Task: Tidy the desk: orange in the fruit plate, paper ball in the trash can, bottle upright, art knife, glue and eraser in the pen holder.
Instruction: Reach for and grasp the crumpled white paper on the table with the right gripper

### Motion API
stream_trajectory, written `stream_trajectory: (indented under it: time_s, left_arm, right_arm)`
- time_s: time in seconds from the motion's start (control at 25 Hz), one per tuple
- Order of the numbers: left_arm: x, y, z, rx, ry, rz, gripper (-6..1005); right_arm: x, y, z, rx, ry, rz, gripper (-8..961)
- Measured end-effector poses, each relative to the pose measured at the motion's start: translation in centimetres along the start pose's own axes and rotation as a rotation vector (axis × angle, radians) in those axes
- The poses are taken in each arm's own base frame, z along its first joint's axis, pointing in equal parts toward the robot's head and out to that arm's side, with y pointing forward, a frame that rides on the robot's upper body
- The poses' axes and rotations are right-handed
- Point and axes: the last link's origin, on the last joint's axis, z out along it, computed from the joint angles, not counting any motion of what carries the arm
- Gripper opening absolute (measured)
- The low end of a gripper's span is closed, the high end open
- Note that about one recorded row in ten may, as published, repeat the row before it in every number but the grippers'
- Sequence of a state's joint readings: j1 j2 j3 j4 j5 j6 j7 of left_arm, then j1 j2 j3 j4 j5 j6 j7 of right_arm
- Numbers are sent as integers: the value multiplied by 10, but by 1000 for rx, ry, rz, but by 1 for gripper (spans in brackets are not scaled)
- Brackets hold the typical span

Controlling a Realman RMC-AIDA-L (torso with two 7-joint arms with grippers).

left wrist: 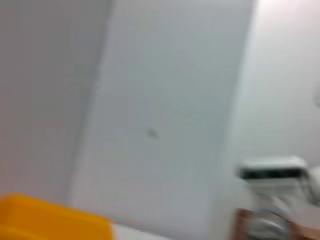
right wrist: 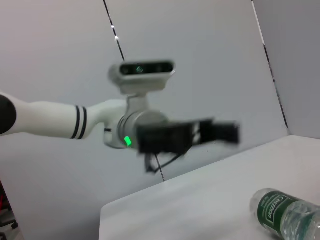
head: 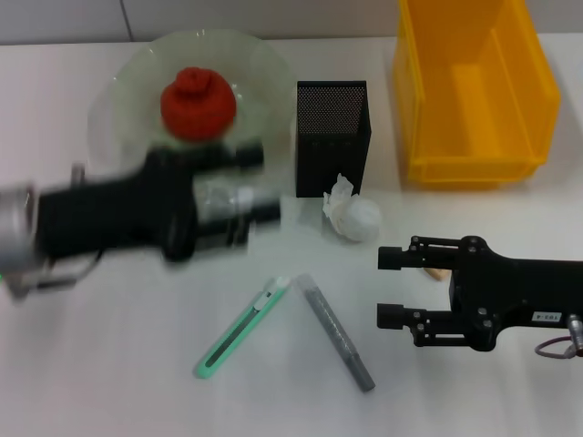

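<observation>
Where things lie, white desk (head: 118, 382).

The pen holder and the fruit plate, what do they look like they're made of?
The pen holder looks like black perforated metal mesh: its walls show a fine grid of tiny holes with a matte finish. The fruit plate seems to be clear glass or plastic, since the table shows through its pale greenish, glossy rim; which of the two cannot be told.

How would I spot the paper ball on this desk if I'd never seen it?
Find the black mesh pen holder in the middle of the table, left of the yellow bin. The paper ball lies at its front right corner. It is the only crumpled white lump there.
</observation>
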State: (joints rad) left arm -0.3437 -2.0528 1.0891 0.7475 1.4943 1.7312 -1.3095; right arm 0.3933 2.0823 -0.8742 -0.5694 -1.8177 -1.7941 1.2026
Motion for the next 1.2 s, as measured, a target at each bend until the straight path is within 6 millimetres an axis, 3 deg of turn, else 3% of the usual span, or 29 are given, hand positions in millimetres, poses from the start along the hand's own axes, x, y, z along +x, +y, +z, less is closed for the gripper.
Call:
stream_trajectory:
  time_s: [0.12, 0.2, 0.24, 0.28, 0.32, 0.36, 0.4, 0.44, 0.64, 0.68, 0.72, 0.8, 1.04, 1.2]
  left_arm:
    - [-26, 18, -10, -18, -62, -61, 667]
    - [-30, 20, -10, -13, -71, -70, 668]
    - [-39, 22, -10, -6, -72, -94, 668]
    - [-45, 23, -8, -9, -65, -128, 668]
    - [-45, 23, -8, -9, -65, -128, 668]
    - [-47, 22, -8, -6, -67, -135, 668]
    - [-47, 22, -8, -6, -67, -135, 668]
    - [-47, 22, -7, -4, -68, -137, 668]
    - [-48, 20, -8, 9, -75, -135, 668]
    - [-49, 18, -8, 21, -80, -134, 667]
    - [-49, 18, -8, 21, -80, -134, 667]
    - [-49, 16, -8, 29, -84, -132, 667]
    - [-49, 14, -7, 39, -89, -127, 668]
    - [-49, 12, -6, 47, -95, -126, 668]
  right_arm:
    - [-1, -1, -1, 9, -3, -5, 692]
    - [-4, -3, -2, 15, -6, -12, 692]
    - [-15, -10, -3, 28, -9, -8, 691]
    - [-42, -23, -6, 50, 8, 31, 691]
    - [-42, -23, -6, 50, 8, 31, 691]
    - [-64, -31, -7, 73, 33, 49, 691]
    - [-64, -31, -7, 73, 33, 49, 691]
    - [-87, -39, -8, 120, 63, 87, 690]
    - [-117, -46, -7, 186, 144, 135, 690]
    - [-130, -48, -3, 222, 240, 148, 689]
    - [-130, -48, -3, 222, 240, 148, 689]
    - [-144, -52, 5, 293, 415, 174, 689]
    - [-150, -61, 30, 384, 722, 213, 688]
    - [-136, -70, 60, 412, 901, 216, 687]
